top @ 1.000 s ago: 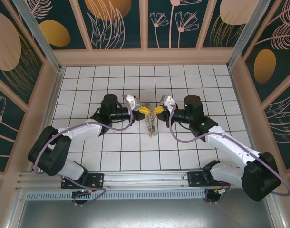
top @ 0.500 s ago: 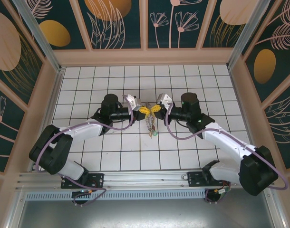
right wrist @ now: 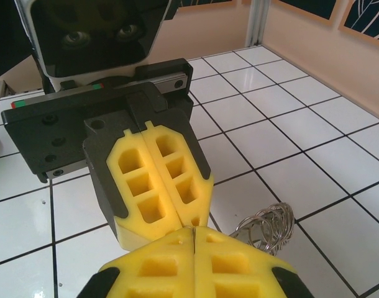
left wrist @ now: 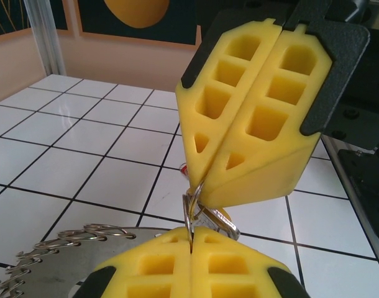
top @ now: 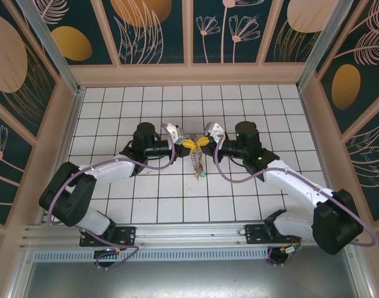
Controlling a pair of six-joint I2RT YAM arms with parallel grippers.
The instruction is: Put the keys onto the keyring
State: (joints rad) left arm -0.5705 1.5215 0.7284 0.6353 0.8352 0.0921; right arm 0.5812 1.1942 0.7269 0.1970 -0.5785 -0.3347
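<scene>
Left pincer [top: 188, 144]: yellow pads pressed together. In its own wrist view [left wrist: 191, 248] a small loop [left wrist: 191, 210] of thin wire runs into the seam, so I judge it clamped on that loop.
Right pincer [top: 205, 142]: pads together too, tip to tip with the left one over mid-bench. From the left wrist [left wrist: 205, 177] its point sits on the top of the same small loop, apparently nipping it.
Keyring [left wrist: 59, 245]: silvery hoop with a coiled, beaded rim, low and just beside the left pincer. From the right wrist its coils [right wrist: 267, 225] show past the pads. I cannot tell whether it rests on the bench [top: 115, 112].
Keys [left wrist: 217, 222]: one silver key with a reddish head hangs at the small loop, between the two pincers. From above, a thin bundle [top: 197, 164] trails toward the arm bases and ends in a green head [top: 202, 176].
Step in hand: I judge it to be threading, with both pincers gripping at one spot to work a key's loop onto the hoop.
Progress: unclear. How many keys are already on the keyring cannot be made out.
Next move calls for: one pincer holding firm while the other slides or twists the loop along the wire. The motion must be small, since the pads nearly touch and the wire is thin enough to slip out.
</scene>
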